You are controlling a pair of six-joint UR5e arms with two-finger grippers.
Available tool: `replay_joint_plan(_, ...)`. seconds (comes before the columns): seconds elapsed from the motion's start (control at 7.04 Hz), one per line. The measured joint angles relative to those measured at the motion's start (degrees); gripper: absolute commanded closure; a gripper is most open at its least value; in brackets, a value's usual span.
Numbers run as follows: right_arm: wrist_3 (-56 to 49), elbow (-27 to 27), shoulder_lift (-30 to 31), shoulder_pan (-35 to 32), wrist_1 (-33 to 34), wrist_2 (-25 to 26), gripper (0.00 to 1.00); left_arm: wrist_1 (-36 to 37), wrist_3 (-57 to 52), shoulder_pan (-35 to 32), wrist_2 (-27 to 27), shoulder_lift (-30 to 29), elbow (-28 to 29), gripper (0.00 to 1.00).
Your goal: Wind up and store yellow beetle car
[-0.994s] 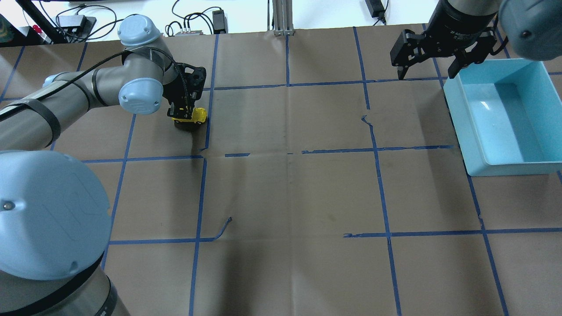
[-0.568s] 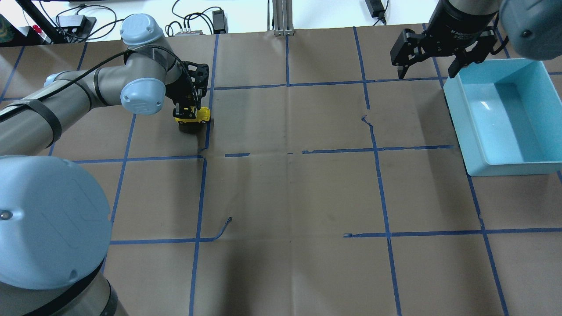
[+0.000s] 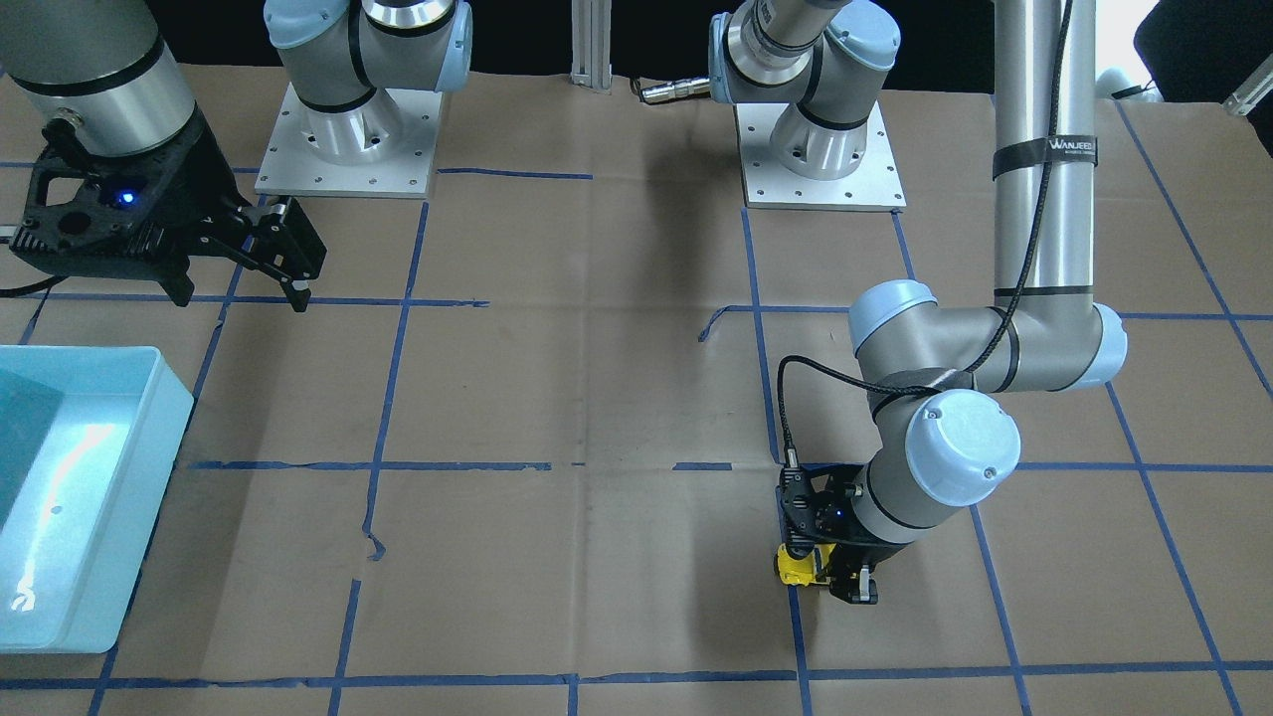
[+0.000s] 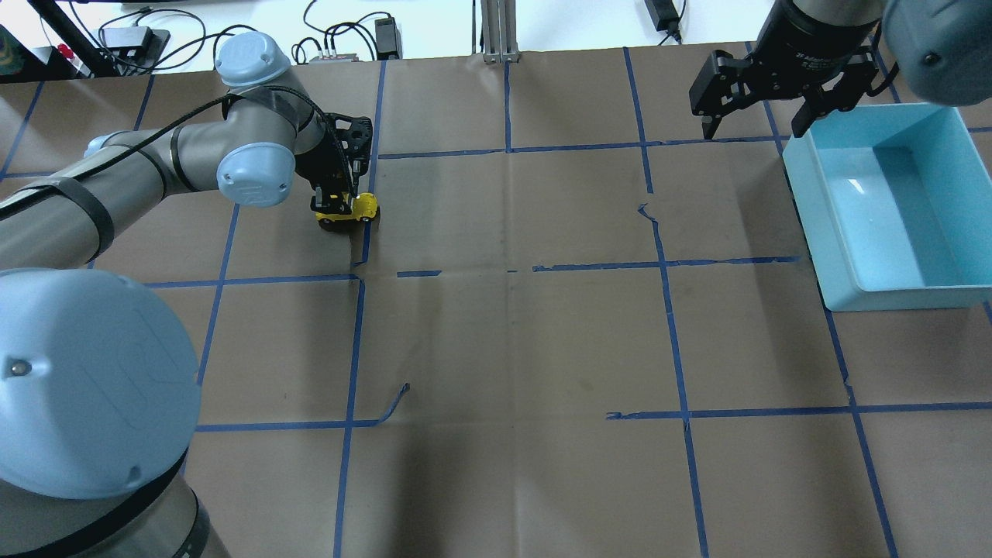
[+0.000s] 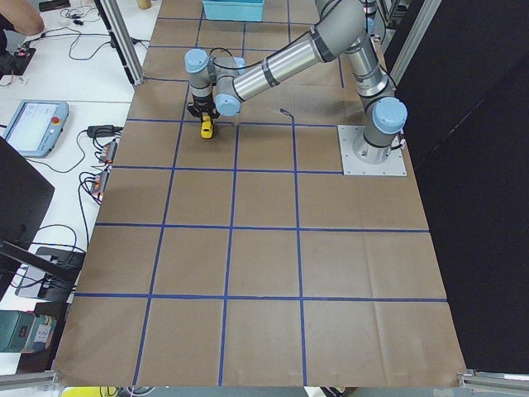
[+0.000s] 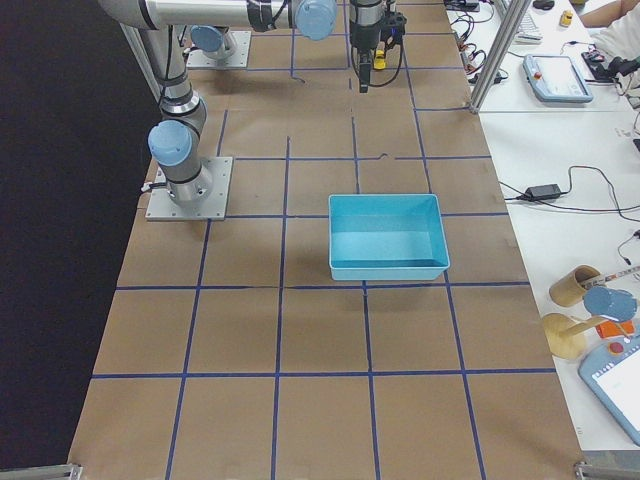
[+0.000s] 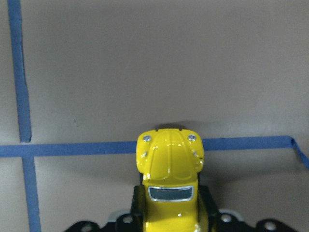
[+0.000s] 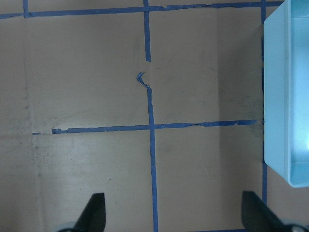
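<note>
Left claw (image 4: pixel 332 206) is clamped on the small glossy yellow beetle toy car (image 4: pixel 363 208). It is held low on the brown paper counter (image 4: pixel 511 333) at ten o'clock, apparently wheels-down for winding. Right claw (image 4: pixel 753 124) stands apart, empty, beside the pale-blue plastic bin (image 4: pixel 821 232) at two o'clock.

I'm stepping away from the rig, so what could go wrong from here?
The left tool grips the glossy yellow beetle car only behind its hood, so it may slip or twist. Its nose is over a blue tape line, which might snag the wheels. The blue bin stands far from it: a long carry.
</note>
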State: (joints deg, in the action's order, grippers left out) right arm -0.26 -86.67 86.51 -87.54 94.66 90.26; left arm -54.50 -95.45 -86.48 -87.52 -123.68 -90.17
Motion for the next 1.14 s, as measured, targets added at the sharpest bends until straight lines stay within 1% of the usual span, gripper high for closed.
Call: replay_joint_plan(1.14, 0.0, 0.02, -0.22, 0.0, 0.06, 0.0, 0.0, 0.29, -2.3, 1.23, -0.27, 0.02, -1.1, 0.96)
